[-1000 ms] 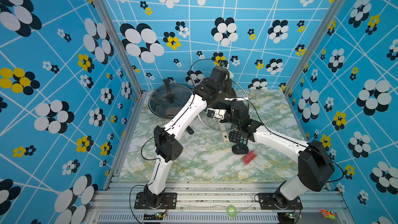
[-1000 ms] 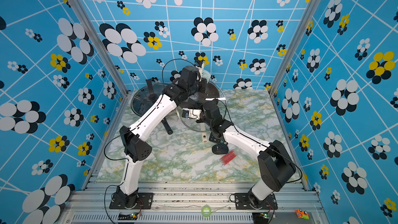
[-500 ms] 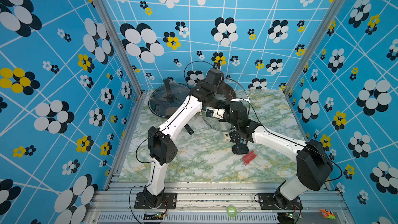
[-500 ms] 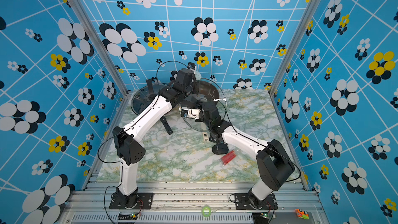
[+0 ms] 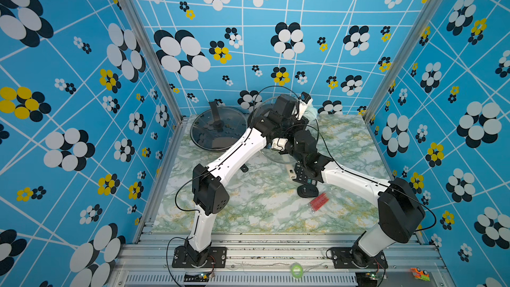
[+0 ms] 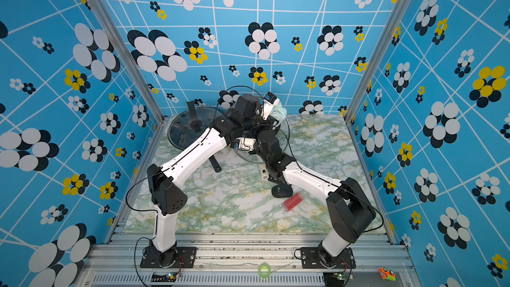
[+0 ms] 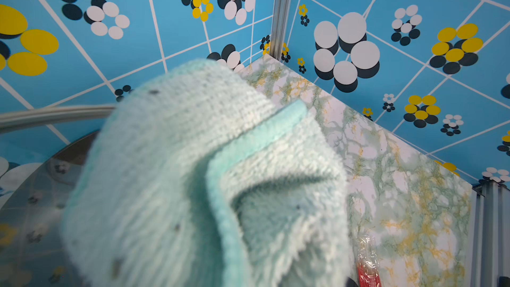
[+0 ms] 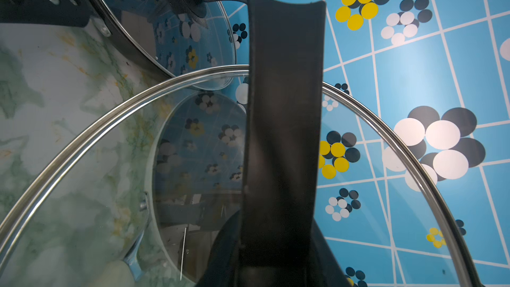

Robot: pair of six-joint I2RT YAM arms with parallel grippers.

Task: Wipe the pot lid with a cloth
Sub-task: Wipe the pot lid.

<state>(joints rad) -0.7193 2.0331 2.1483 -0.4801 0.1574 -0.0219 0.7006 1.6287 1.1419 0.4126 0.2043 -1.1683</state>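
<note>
- On the left: squeezes the cloth (image 7: 207, 175) in the left gripper (image 5: 304, 106), fingers pressed together on it, up near the back wall (image 5: 276, 23).
- Hangs soft and bunched out past those fingers, right by the far rim (image 7: 55, 117) of the lid (image 8: 82, 175); cannot tell if touching.
- In the middle: stands tilted up, just in front of the cloth and below it.
- On the right: clamps the right gripper (image 8: 276, 249) on the lid's black handle (image 8: 281, 106), fingers closed around it.
- Next, most likely: calls for a rub down and across the lid by the left arm, with the right arm keeping the lid steady.
</note>
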